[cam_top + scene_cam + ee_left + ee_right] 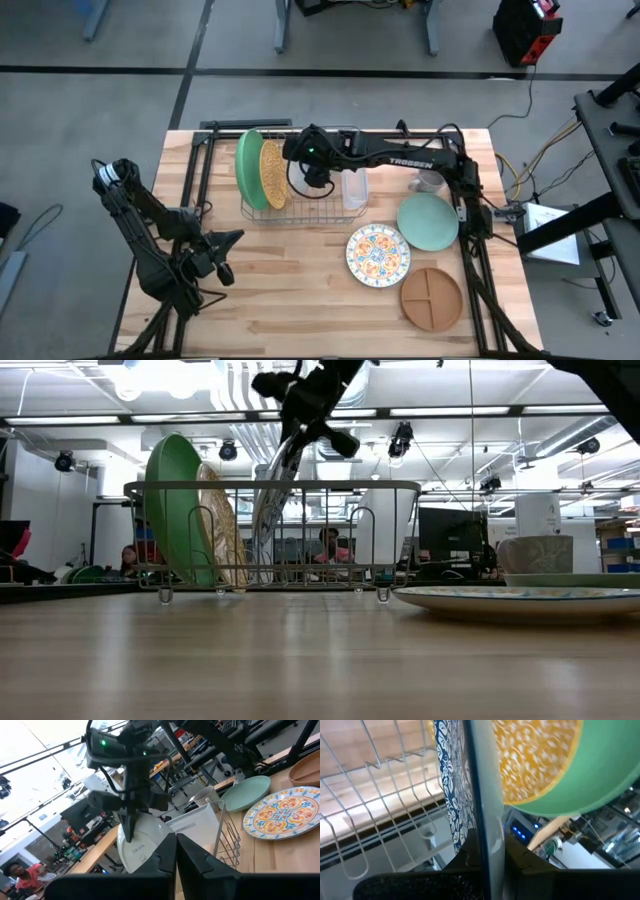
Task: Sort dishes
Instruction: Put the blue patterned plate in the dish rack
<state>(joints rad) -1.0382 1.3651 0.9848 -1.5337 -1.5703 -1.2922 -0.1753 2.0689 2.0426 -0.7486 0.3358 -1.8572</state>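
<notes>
While the right gripper [305, 180] pinches a blue-patterned plate [451, 790] upright in the rack [330, 208], green plate [247, 168] and gold plate [272, 173] stand racked; three plates wait on the bench [290, 290]. Left jaws look pressed together.

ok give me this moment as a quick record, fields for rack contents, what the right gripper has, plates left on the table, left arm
rack contents: green plate and gold speckled plate on edge in the wire dish rack
right gripper: over the rack, shut on a blue-patterned plate held on edge
plates on table: floral plate, pale teal plate, brown divided plate
also on table: mug
left gripper: waiting off the rack's near left corner, shut
</notes>
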